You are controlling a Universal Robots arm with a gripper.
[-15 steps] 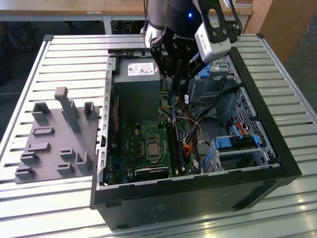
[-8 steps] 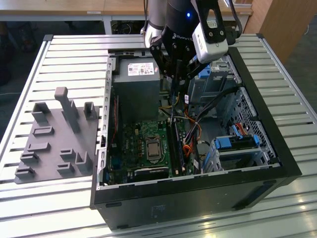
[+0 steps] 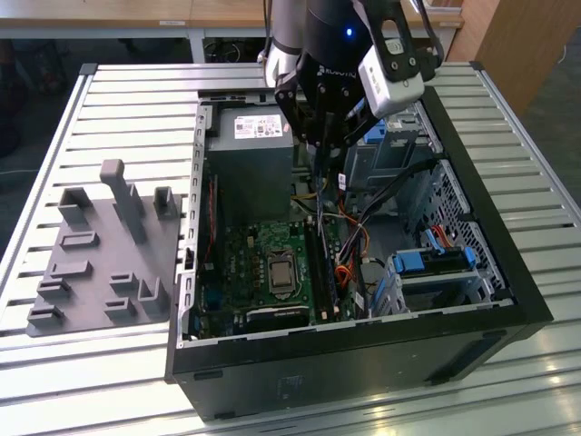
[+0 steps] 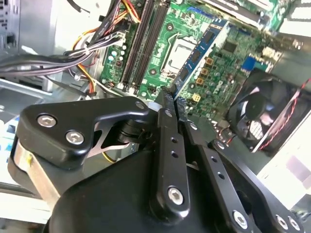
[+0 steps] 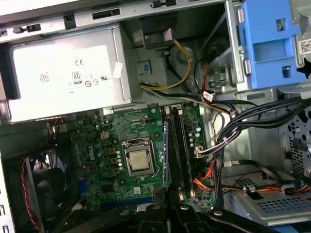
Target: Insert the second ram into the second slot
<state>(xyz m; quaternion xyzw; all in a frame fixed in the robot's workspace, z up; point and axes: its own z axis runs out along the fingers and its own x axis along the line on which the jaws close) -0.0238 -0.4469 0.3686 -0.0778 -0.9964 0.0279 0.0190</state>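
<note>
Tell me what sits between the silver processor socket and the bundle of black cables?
In the first wrist view, the long black memory slots lie there, with the second ram edge-on beside them.

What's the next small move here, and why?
Probably nudge sideways toward the memory slots: the hand, shut on the second ram, holds it above the board, and in the first wrist view its edge lines up between CPU socket and slots.

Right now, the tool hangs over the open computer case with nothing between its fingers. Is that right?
No. The tool hangs over the open computer case, but it is shut on the second ram: the second wrist view shows the dark-blue stick clamped between its fingers, above the motherboard.
</note>
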